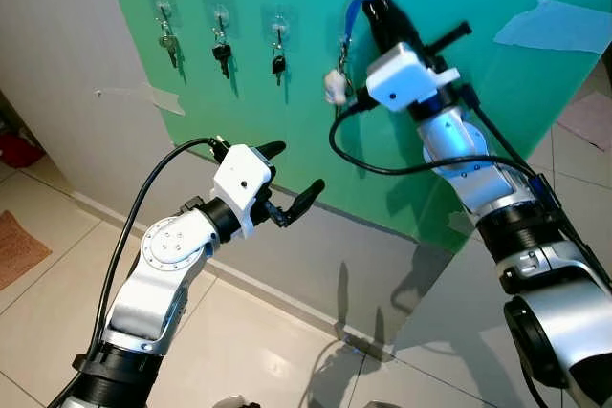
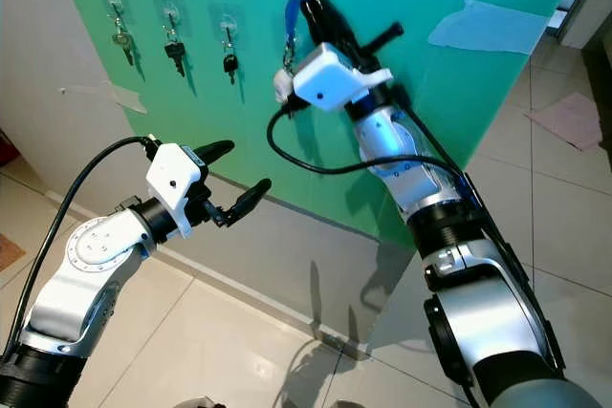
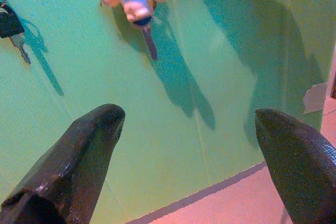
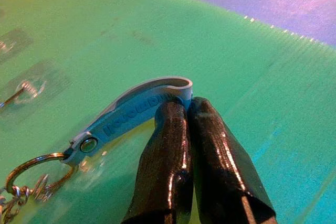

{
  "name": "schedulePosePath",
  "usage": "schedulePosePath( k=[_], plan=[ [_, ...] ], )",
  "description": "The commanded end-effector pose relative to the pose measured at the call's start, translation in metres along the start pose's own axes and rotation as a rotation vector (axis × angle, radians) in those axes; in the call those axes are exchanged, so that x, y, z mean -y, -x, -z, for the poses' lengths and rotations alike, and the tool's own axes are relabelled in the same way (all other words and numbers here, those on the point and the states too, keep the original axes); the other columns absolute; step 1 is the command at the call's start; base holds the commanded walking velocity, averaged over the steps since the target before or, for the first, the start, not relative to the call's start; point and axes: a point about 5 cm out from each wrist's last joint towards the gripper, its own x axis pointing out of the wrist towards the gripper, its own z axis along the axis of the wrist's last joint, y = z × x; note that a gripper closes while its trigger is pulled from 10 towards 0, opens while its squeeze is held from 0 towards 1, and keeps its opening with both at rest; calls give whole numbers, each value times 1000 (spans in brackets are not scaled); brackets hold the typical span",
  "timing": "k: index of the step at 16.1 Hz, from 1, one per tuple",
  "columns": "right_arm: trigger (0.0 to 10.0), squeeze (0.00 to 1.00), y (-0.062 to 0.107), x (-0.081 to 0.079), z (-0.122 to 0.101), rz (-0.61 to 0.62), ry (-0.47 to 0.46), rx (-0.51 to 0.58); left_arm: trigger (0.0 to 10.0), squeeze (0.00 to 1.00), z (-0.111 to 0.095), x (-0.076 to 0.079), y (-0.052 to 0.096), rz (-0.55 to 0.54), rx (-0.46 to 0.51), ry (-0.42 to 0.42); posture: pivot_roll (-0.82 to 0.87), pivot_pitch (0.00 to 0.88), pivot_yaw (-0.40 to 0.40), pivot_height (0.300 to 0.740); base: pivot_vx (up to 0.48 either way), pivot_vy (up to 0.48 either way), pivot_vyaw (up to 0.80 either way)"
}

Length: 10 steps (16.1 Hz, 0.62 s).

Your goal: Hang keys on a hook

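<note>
A blue strap [image 1: 355, 12] with a key ring, a pale charm [image 1: 334, 86] and a key hangs against the green board [image 1: 497, 83]. My right gripper [image 1: 378, 2] is raised to the board, shut on the strap's top loop [image 4: 157, 100]. The ring [image 4: 31, 174] dangles below the strap, close to a clear hook [image 4: 29, 87]. Three clear hooks [image 1: 220, 18] to the left each carry a dark key [image 1: 222, 54]. My left gripper [image 1: 292, 174] is open, held lower in front of the board, with the charm and key [image 3: 137, 1] above its fingers [image 3: 79, 156].
The green board leans against a white wall [image 1: 67, 74] with tape patches [image 1: 555, 26] at the upper right. A grey baseboard [image 1: 287, 303] and pale tiled floor [image 1: 239, 351] lie below. A red item [image 1: 17, 150] and a brown mat [image 1: 14, 250] sit at far left.
</note>
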Motion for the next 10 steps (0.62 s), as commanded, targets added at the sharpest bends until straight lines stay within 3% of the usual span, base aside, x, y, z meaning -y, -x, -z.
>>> schedulePosePath(
  k=[1,5,10],
  plan=[
    [10000,0,6,-6,3,-38,18,-12,10000,0,-2,1,0,9,5,-11,-63,0,15,740,0,0,0],
    [10000,0,22,-19,12,-80,22,-61,10000,0,-2,0,1,9,4,-11,-65,0,18,740,0,0,0],
    [10000,0,37,-21,19,-72,9,-113,10000,0,-2,0,1,11,4,-13,-62,0,21,740,0,0,0]
  ],
)
